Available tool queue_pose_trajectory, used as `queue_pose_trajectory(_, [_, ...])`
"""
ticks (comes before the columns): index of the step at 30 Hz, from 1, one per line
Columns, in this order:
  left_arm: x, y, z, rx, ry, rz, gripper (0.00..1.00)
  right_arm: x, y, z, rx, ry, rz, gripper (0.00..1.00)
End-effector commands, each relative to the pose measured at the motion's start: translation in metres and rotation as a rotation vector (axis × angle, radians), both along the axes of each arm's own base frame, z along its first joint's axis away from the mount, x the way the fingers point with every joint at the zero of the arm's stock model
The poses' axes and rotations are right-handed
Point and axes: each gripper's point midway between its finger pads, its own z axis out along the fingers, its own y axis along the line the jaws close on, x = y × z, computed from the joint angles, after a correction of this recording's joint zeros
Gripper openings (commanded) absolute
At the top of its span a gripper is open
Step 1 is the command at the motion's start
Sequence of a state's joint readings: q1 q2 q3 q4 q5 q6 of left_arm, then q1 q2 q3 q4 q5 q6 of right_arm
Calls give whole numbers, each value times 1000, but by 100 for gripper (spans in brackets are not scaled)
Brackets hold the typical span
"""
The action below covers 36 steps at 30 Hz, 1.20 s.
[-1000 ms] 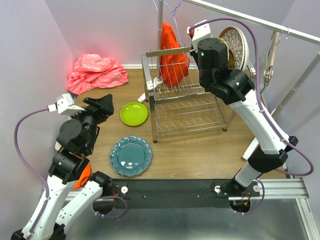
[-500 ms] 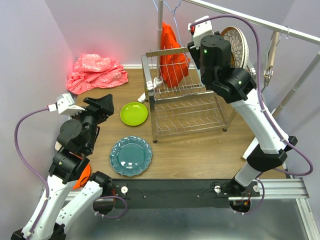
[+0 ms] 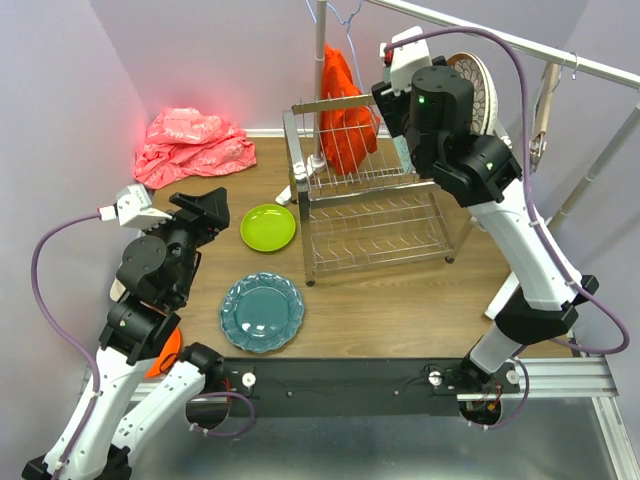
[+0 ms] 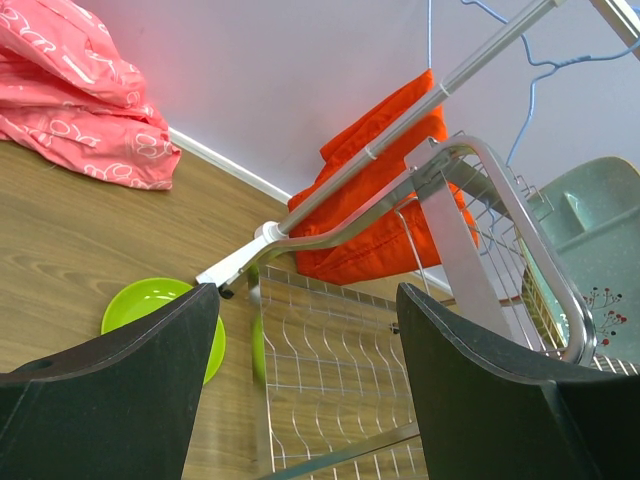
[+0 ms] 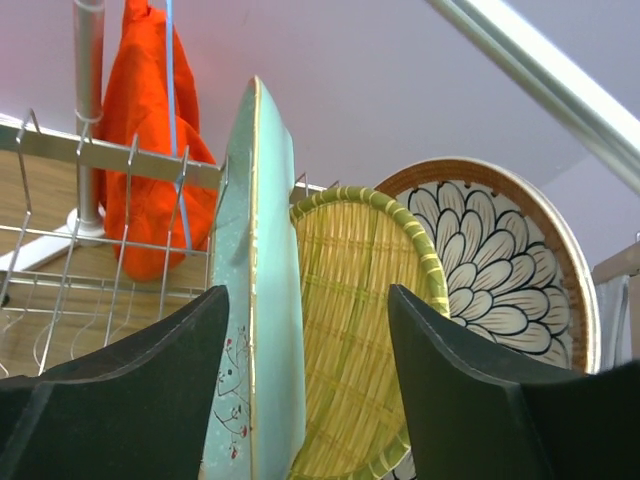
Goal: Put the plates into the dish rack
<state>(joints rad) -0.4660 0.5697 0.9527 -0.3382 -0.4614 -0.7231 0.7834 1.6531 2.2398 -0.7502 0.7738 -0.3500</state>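
From above, your right arm (image 3: 520, 230) reaches to the upper tier of the two-tier chrome wire dish rack (image 3: 370, 220), and its wrist hides the fingers. Your left hand (image 3: 205, 205) hovers over the wooden worktop (image 3: 400, 300), wide open and empty. The lime green round plate (image 3: 268, 227) lies just ahead of and below it. The teal scalloped plate (image 3: 262, 311) lies behind it, towards the arm bases.

Through the left wrist camera, the spread fingers frame the rack's shiny frame. The green plate sits low to the hand's left, and the mint rectangular divided tray (image 4: 590, 230) stands up to its right.

Through the right wrist camera, your right hand (image 5: 308, 290) is open wide and grips nothing. The mint tray stands on edge among the tines between the fingers, close to the left one. The woven-yellow round plate (image 5: 350, 300) stands just beyond it, then the white petal-patterned plate (image 5: 500, 260).

The step looks to be letting go of the tray. Check that it stands by itself, then draw the hand straight back along the tray's plane. Don't twist, because a brushing finger could tip the tray onto the woven plate.
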Motion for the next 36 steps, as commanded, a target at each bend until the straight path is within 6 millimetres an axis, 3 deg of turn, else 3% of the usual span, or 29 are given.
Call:
queue_pose_trajectory(1, [2,-2,1,-10,-10,-6,81,-6,-2,35,60,-76,39,76])
queue_pose_trajectory(9, [5,-7,-2,21,1,-28,81,-9,3,57,88,-135,97,90])
queue_pose_trajectory(12, [6,-9,-5,39,11,-39,81,-11,9,61,107,-147,135,100])
queue_pose_trajectory(20, [13,-25,-16,84,64,-106,85,-22,33,86,161,-227,315,98])
queue_pose_trajectory(21, [13,-25,-15,79,60,-109,85,-21,39,79,147,-220,340,98])
queue_pose_trajectory(23, [13,-26,-16,74,66,-110,87,-28,43,92,163,-281,397,97])
queue_pose_trajectory(28, [15,-31,-19,53,80,-127,91,-40,70,90,149,-380,571,97])
queue_pose_trajectory(32, [20,-34,-34,25,115,-139,95,-50,88,92,174,-383,681,98])
queue_pose_trajectory(36, [30,-37,-64,-9,164,-176,96,-66,111,93,189,-375,834,98])
